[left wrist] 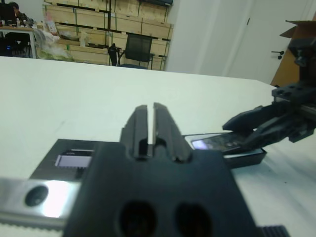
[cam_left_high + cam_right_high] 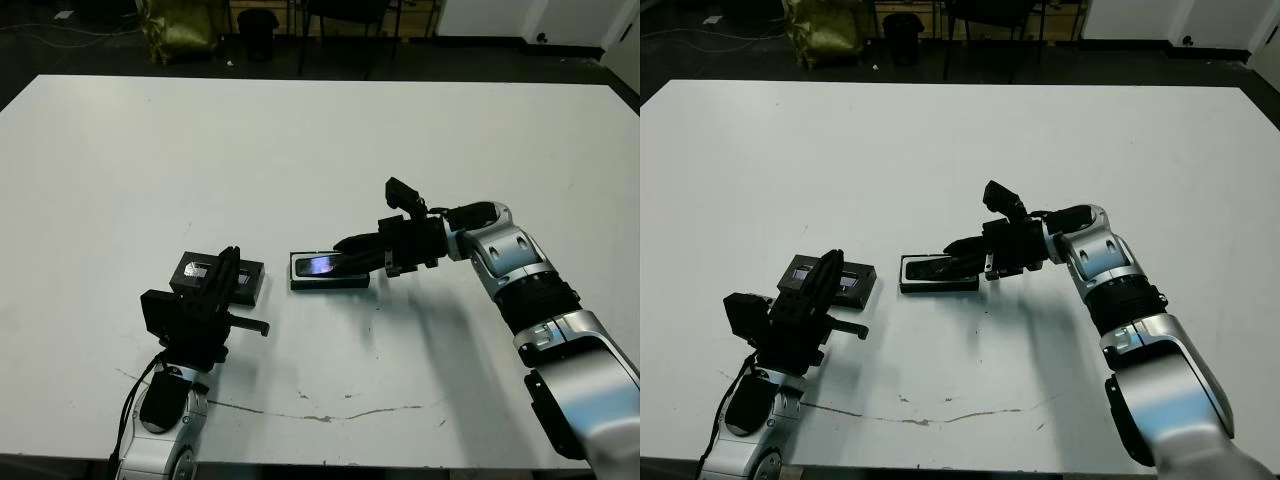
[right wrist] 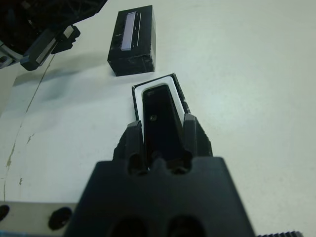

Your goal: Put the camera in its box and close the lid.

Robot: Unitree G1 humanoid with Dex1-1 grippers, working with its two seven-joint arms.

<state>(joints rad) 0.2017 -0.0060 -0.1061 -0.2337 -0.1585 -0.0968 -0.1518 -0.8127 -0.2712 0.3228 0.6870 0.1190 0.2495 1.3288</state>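
Black, slim, glossy bar-shaped camera (image 3: 160, 121) sits clamped between the right pincer's (image 3: 162, 129) fingers over the white-lined black box (image 2: 327, 271); the glossy black lid (image 2: 218, 277) lies left, beside the clenched left pincer (image 1: 149, 118).

Even overhead light washed the white desk (image 2: 320, 130) bright in both head views, while the room beyond its far edge stayed dim, and soft shadows fell on the surface toward the near edge beneath the right arm (image 2: 500, 255) and beside the left tool (image 2: 228, 272). A bluish glare sat on the glossy face of the camera (image 2: 320, 265), and a pale strip on the lid (image 3: 132, 30) caught the light. In both wrist views the black tool bodies at the bottom edge were large and blurred, and in the left one the shelves and chair (image 1: 136, 49) beyond the desk were soft.
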